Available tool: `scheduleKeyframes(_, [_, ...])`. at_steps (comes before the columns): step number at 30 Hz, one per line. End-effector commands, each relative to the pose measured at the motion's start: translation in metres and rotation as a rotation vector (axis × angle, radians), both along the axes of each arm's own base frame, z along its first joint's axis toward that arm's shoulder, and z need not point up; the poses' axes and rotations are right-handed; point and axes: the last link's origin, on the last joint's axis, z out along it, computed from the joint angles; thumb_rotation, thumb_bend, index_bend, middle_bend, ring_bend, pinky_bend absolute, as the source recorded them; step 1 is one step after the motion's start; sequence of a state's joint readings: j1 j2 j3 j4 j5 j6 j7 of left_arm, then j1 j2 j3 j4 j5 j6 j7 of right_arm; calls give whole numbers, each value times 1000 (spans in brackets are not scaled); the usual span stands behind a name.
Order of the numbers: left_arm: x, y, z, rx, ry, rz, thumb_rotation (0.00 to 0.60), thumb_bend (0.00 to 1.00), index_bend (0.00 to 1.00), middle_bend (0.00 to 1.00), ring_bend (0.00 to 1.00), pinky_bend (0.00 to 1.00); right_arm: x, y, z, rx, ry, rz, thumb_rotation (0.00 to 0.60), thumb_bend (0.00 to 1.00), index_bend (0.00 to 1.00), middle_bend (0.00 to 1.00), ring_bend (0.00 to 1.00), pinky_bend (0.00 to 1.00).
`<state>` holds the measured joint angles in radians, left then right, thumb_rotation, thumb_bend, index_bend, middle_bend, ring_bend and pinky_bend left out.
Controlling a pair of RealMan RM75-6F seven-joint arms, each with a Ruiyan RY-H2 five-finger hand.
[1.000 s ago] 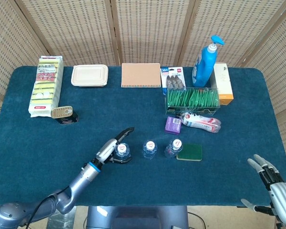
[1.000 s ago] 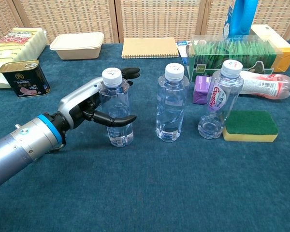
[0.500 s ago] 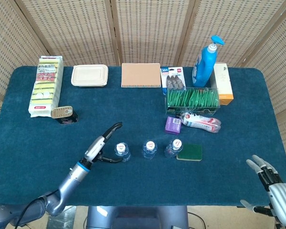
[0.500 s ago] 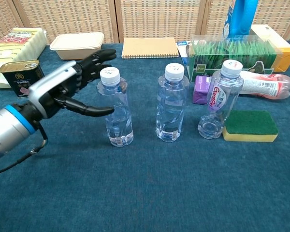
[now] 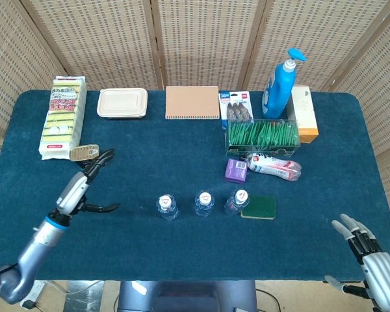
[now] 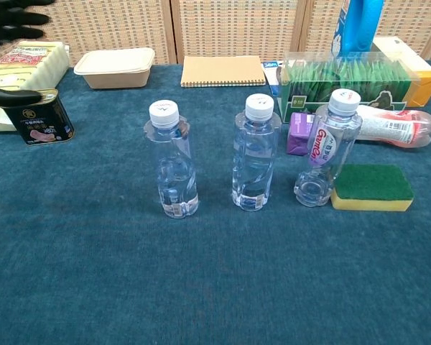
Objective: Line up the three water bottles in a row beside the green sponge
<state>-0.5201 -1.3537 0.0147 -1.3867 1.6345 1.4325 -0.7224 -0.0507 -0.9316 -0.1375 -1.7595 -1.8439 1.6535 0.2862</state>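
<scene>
The right hand (image 5: 367, 250) is hanging nearest, at the table's front edge well right of the sponge (image 6: 371, 187), fingers apart, holding nothing. Three bottles (image 6: 253, 153) are standing upright in a row left of the sponge, the closest one just beside it. The left hand (image 5: 84, 185) is hovering far left of the bottles, fingers spread, empty.

Along the back of the blue worktop (image 5: 182, 143) we see a sponge pack (image 5: 63, 117), a lidded tray (image 5: 122, 103), a notebook (image 5: 192, 102), a blue pump bottle (image 5: 280, 86) and an orange box (image 5: 304, 114); a tin (image 6: 37, 117) sits back left
</scene>
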Motion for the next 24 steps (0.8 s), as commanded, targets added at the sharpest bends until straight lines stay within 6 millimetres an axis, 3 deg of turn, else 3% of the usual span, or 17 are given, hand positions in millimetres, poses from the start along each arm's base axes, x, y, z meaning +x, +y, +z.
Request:
scheduleKeyframes(1, [-25,-27,49,60,242,99,600,160,0,0,0,32,0,0,1,-8,7,-2,600,0,86,1,0,0])
scheduleKeyframes(5, [-48,-47,73,104,381,199,600,162,0,0,0,32,-2,-2,1,-38,41,-12,600,0,96,1,0,0])
scheduleKeyframes(8, [-72,-74,90,142,460,290,600,162,0,0,0,32,-5,-7,-3,-94,113,-27,600,0,101,1,0,0])
scheduleKeyframes(17, [-117,-128,93,221,425,361,600,168,0,0,0,32,-13,-20,-11,-241,264,-62,600,0,136,0,0,0])
scheduleKeyframes(24, [-124,-147,91,245,455,309,600,170,0,0,0,32,-15,-19,-8,-264,284,-100,600,0,137,0,0,0])
